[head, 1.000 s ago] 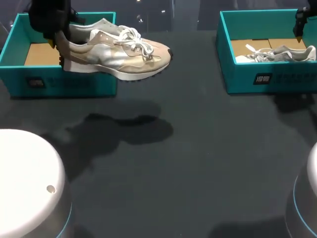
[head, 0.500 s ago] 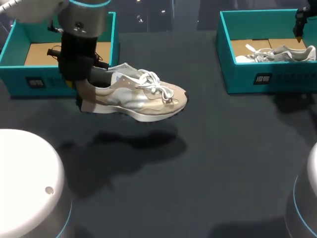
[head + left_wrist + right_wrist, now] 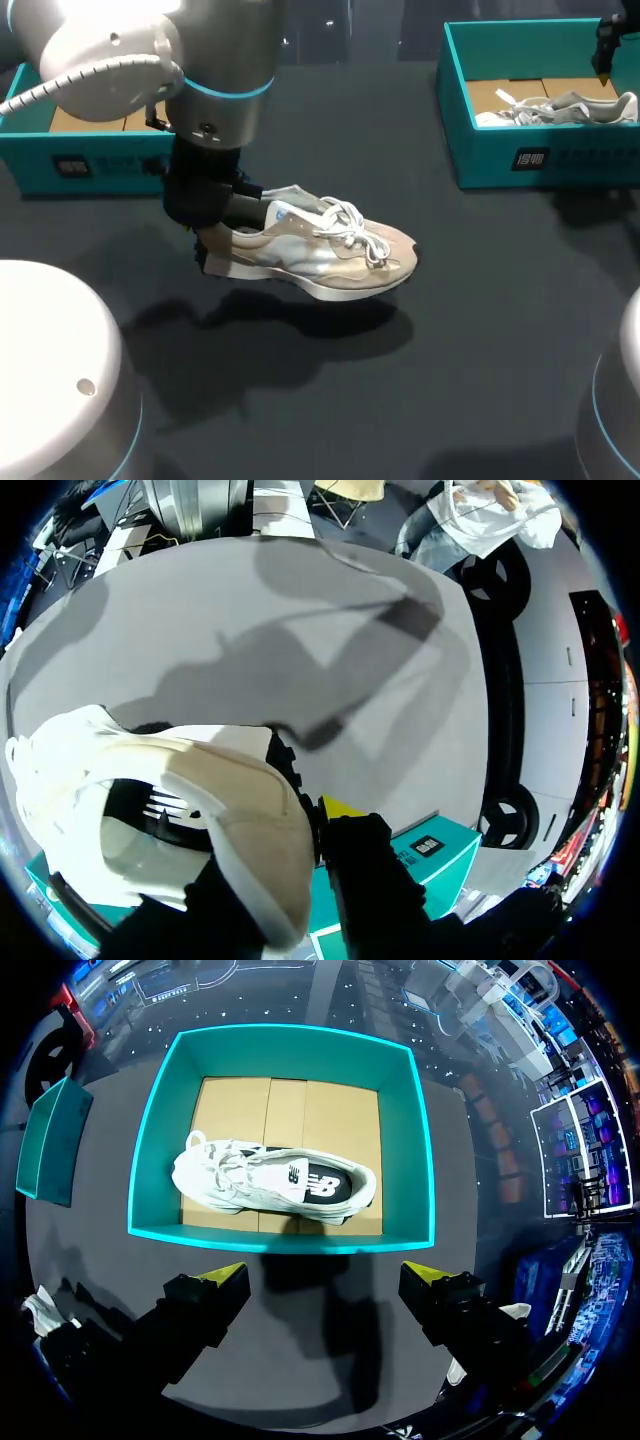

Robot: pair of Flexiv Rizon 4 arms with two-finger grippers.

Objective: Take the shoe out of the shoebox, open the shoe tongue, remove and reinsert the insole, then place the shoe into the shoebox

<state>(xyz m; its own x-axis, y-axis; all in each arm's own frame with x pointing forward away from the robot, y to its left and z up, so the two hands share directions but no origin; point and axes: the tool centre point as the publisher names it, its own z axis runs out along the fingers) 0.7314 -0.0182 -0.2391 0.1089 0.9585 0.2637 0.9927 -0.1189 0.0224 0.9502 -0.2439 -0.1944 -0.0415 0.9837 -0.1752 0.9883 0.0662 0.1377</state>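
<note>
Gripping heel of beige laced shoe (image 3: 330, 255): left pincer (image 3: 300, 850) | right pincer (image 3: 325, 1278): spread wide

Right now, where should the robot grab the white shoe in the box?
On the white shoe, probably the heel end, coming straight down with the open right end effector. The shoebox walls block the sides, and the laces crowd the toe half.
</note>
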